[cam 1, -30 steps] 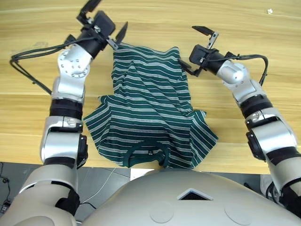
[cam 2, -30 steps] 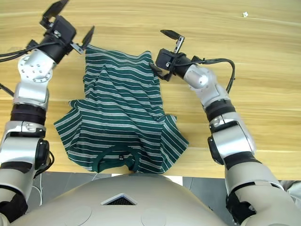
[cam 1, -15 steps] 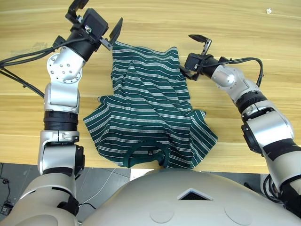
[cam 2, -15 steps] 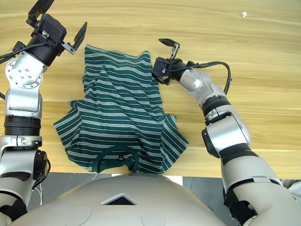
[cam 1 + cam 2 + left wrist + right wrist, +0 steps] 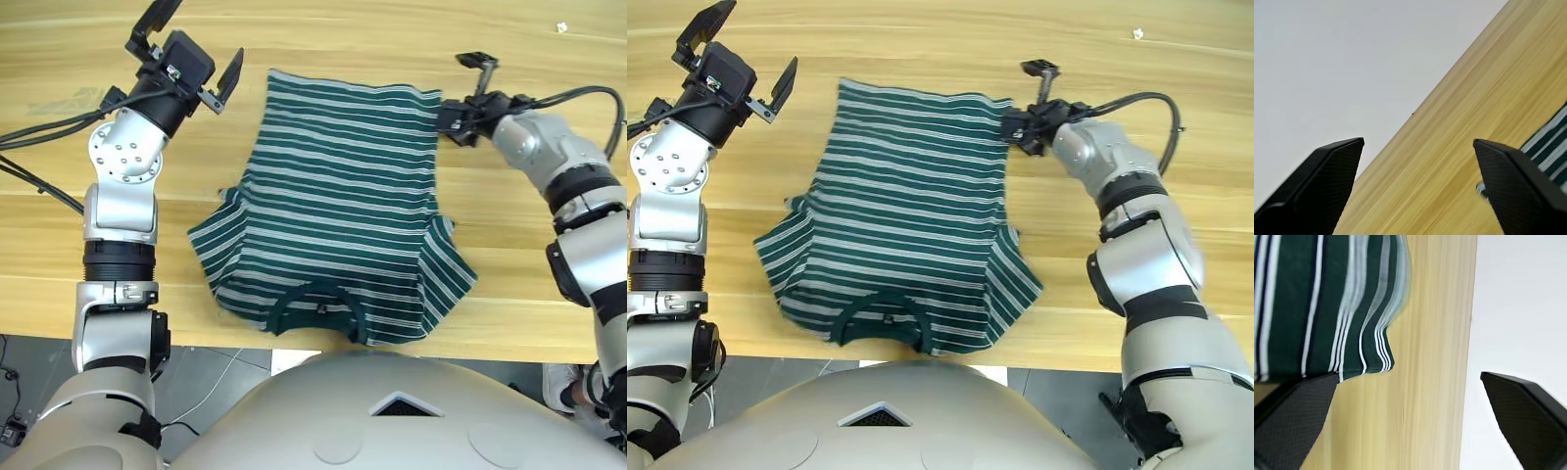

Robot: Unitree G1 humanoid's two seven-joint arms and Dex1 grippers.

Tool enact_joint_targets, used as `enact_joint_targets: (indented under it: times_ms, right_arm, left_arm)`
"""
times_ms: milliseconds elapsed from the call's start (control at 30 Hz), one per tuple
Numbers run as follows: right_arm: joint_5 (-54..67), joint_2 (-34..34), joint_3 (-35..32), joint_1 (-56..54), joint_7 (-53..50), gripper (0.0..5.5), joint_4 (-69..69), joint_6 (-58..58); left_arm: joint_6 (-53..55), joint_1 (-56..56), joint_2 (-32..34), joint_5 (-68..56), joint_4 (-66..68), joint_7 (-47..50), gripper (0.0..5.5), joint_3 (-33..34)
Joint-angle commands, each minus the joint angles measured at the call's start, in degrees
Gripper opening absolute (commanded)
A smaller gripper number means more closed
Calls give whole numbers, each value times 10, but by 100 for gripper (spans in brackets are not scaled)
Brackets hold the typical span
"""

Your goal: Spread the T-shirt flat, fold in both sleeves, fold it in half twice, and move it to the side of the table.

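A green striped T-shirt (image 5: pixel 343 215) is lying face up on a wooden table (image 5: pixel 509 59), with its collar (image 5: pixel 313 304) toward the robot at the near table edge and its hem (image 5: pixel 353 90) toward the far side.

Judging by how it is lying, the spreading step is nearly done. The body of the shirt is looking mostly flat, with a few soft wrinkles. The sleeves are not yet folded in, and both half-folds and the move to the side are yet to be done.

The left claw (image 5: pixel 191 51) is hanging above the table beside the far left hem corner, apart from the cloth, with its fingers spread wide. The right claw (image 5: pixel 458 90) is sitting at the far right hem corner, its fingers also gaping wide and gripping nothing.

Whether its lower finger (image 5: pixel 1288 416) is touching the hem corner is hard to tell. The left sleeve (image 5: pixel 211 235) is lying out to the side, so its shape is clear. The shirt's nearest edge, below the collar, is in sight.
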Motion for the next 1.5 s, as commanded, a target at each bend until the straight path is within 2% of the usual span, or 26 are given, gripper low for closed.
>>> enact_joint_targets:
  times_ms: [33, 167, 400, 533, 733, 933, 1033, 1167, 1300, 1500]
  right_arm:
    - [23, -42, -31, 26, 5, 537, 15, 3]
    - [37, -47, -50, 45, 6, 537, 13, -2]
    - [52, -1, -72, 35, -16, 537, 12, -6]
    - [80, -18, -109, 1, -33, 537, -9, -28]
    - [105, -57, -156, -28, -44, 537, -75, -73]
    - [123, -69, -181, 17, -39, 537, -206, -106]
    - [136, -74, -196, 54, -25, 537, -274, -104]
    - [170, -77, -225, 104, -4, 537, -351, -98]
    - [187, -69, -244, 145, -1, 537, -369, -90]
    - [185, -61, -248, 173, -1, 537, -375, -84]
  left_arm:
    - [5, 20, 20, 4, -13, -3, 415, 15]
    - [5, 33, 19, 7, -15, 4, 415, 17]
    - [0, 33, -8, 28, 1, 9, 415, -17]
    - [-5, 10, -33, 38, 32, 4, 415, -49]
    - [-25, -98, -84, 59, 169, -3, 415, -99]
    - [-46, -255, -183, 144, 417, 27, 415, -191]
    - [-48, -296, -207, 191, 512, 60, 415, -229]
    - [-44, -308, -204, 218, 580, 83, 415, -248]
    - [-34, -299, -177, 234, 608, 115, 415, -258]
    - [-9, -288, -141, 213, 614, 139, 415, -230]
